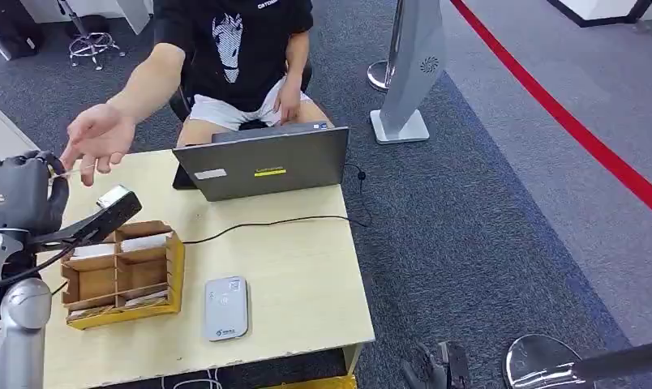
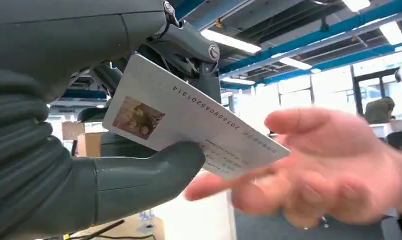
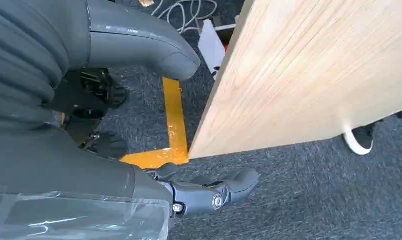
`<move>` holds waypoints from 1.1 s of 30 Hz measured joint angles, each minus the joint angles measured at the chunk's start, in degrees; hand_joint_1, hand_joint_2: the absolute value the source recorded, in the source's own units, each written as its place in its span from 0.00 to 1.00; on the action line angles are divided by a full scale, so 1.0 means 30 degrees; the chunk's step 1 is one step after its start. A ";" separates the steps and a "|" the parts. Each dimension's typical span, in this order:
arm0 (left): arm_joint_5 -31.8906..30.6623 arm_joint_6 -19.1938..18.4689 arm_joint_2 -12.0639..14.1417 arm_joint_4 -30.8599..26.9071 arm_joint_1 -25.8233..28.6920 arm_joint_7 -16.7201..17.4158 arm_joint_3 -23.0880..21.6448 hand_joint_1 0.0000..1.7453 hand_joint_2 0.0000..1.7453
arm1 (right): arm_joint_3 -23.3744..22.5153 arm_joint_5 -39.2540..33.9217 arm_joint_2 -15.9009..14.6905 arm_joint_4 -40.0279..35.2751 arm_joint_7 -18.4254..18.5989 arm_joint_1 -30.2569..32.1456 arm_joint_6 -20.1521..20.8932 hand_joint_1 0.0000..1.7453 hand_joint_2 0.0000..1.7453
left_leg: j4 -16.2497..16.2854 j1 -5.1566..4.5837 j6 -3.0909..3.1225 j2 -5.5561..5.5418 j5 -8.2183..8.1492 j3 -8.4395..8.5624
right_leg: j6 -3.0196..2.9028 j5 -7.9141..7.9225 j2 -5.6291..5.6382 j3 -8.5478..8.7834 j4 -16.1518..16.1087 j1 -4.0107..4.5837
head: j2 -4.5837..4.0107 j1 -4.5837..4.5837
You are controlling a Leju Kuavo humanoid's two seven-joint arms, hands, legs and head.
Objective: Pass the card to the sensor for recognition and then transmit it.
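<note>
My left hand [image 1: 24, 194] is raised over the table's left edge and pinches a white ID card [image 2: 189, 120] between thumb [image 2: 154, 172] and fingers. The card [image 1: 79, 170] carries a small photo and a printed number. A person's hand [image 1: 100, 138] reaches across to it, and their fingers [image 2: 329, 170] are open near the card's free end. The grey card sensor [image 1: 226, 308] lies flat on the table near its front edge, well away from the card. Beside the table my right hand [image 3: 199, 195] hangs low over the carpet, its fingers apart and holding nothing.
A cardboard divider box [image 1: 124, 271] with cards in its slots stands on the wooden table [image 1: 306, 267], left of the sensor. An open laptop [image 1: 266, 162] with a black cable sits at the back. The person sits behind it. A white stand [image 1: 408, 73] is on the carpet.
</note>
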 joint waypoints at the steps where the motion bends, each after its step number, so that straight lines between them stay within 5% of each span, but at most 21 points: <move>1: -0.0014 0.0102 0.0008 0.0095 0.0050 -0.0051 0.0111 1.00 1.00 | 0.0022 0.0000 0.0007 0.0000 0.0000 -0.0021 -0.0022 0.00 1.00 | 0.0000 -0.0002 0.0001 0.0002 0.0000 -0.0002 | 0.0000 0.0000 0.0002 -0.0002 -0.0001 -0.0001 | 0.0000 0.0000; 12: -0.0255 0.1078 -0.0014 0.0327 0.0256 -0.0510 0.0562 1.00 1.00 | 0.0248 -0.0080 0.0095 -0.0007 0.0000 -0.0046 -0.0029 0.00 1.00 | 0.0002 -0.0002 0.0000 0.0034 -0.0001 -0.0007 | 0.0000 0.0005 0.0040 -0.0025 -0.0002 -0.0001 | 0.0000 0.0000; 13: -0.0255 0.1115 -0.0014 0.0327 0.0256 -0.0510 0.0569 0.82 1.00 | 0.0277 -0.0080 0.0102 -0.0007 0.0000 -0.0046 -0.0029 0.00 1.00 | 0.0002 -0.0002 0.0000 0.0051 -0.0002 -0.0009 | 0.0000 0.0005 0.0059 -0.0032 0.0000 -0.0001 | 0.0000 0.0000; 14: -0.0255 0.1122 -0.0022 0.0327 0.0256 -0.0510 0.0569 0.20 1.00 | 0.0306 -0.0073 0.0109 -0.0007 0.0000 -0.0046 -0.0029 0.00 1.00 | 0.0002 -0.0002 0.0000 0.0061 -0.0004 -0.0012 | 0.0000 0.0005 0.0069 -0.0038 0.0000 -0.0001 | 0.0000 0.0000; 15: -0.0255 0.1136 -0.0022 0.0327 0.0256 -0.0510 0.0569 0.00 1.00 | 0.0321 -0.0073 0.0109 -0.0007 0.0000 -0.0047 -0.0029 0.00 1.00 | 0.0002 -0.0002 0.0003 0.0069 -0.0007 -0.0019 | 0.0000 0.0004 0.0077 -0.0048 0.0000 -0.0001 | 0.0000 -0.0007; 33: 0.0635 0.1900 -0.0524 -0.2267 0.1500 -0.1778 0.0226 0.00 1.00 | 0.0444 -0.0372 0.0131 -0.0197 0.0066 0.0074 -0.0022 0.00 1.00 | 0.0003 -0.0002 0.0002 0.0047 -0.0002 -0.0047 | 0.0004 0.0008 0.0043 -0.0069 -0.0004 -0.0002 | 0.0000 0.0000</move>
